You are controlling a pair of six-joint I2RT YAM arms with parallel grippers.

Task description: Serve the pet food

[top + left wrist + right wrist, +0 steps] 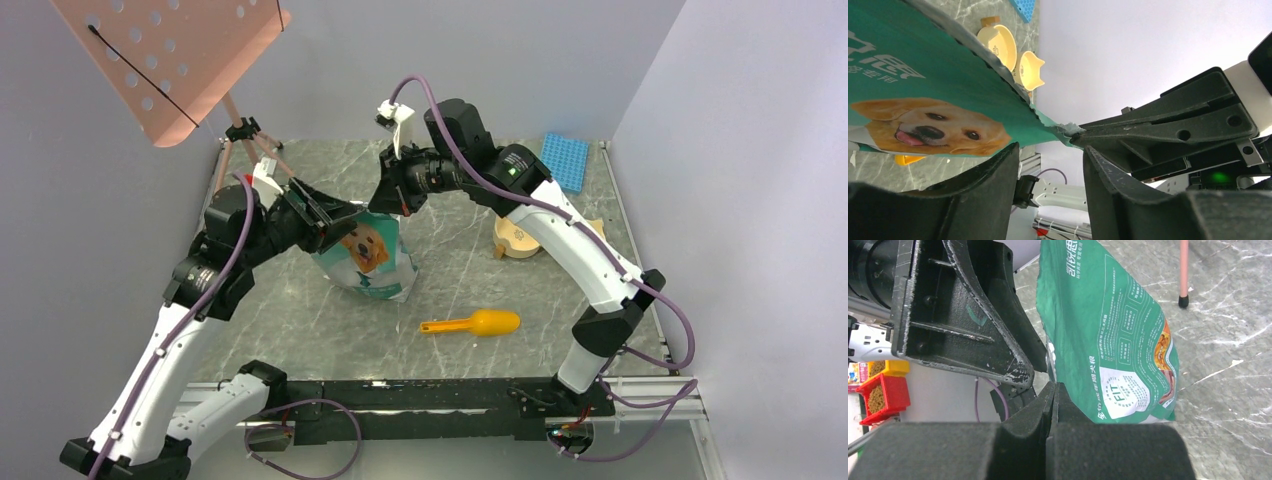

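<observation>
Between the clamped jaws of the right gripper sits a torn corner of the dog-food bag, left gripper jaws apart beside it; kibble unseen, presumably inside, so pinch the facing lip, peel slowly, bag upright.

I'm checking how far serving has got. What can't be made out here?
Pet food: the bag hides its contents in every view.
Bag mouth, open or sealed: in the top view, the left hand and right hand cover it; the wrist views show only outer faces.
Bowls: in the top view, the right arm overlaps them.
</observation>
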